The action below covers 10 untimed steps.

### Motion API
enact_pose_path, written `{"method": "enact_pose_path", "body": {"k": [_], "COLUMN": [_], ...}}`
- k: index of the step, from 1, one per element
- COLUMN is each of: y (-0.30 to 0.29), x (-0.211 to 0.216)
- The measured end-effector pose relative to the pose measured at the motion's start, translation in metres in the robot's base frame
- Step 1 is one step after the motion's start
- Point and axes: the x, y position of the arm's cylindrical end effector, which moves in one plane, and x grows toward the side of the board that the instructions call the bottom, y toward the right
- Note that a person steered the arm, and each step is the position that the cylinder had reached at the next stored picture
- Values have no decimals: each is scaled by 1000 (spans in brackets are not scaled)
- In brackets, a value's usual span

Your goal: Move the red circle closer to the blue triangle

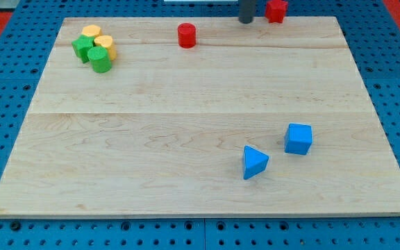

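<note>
Tip (246,21) at view's top, no claw fitted, state untellable | red circle (187,35) lower-left of it | blue triangle (255,162) far below | circle's upper-left side to be reached, then pushed down-right steadily.

A dark rod (246,11) enters at the view's top and is cut off by the edge, so only its lower part shows; my tip (245,21) is slightly blurred. Beside it, a red block (276,10) is clipped by the same edge, its shape unclear. In the crowded yellow and green cluster (94,48) at the view's top left, blocks overlap, hiding parts and making their shapes hard to tell.
</note>
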Motion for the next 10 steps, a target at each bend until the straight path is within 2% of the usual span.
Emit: {"method": "enact_pose_path", "body": {"k": [1,2,3,4,5,6,7,8,10], "y": [-57,-68,-37,-32,-32,-71,-77,-104,-99], "x": [0,42,96,96,66,52,34,43,103]}}
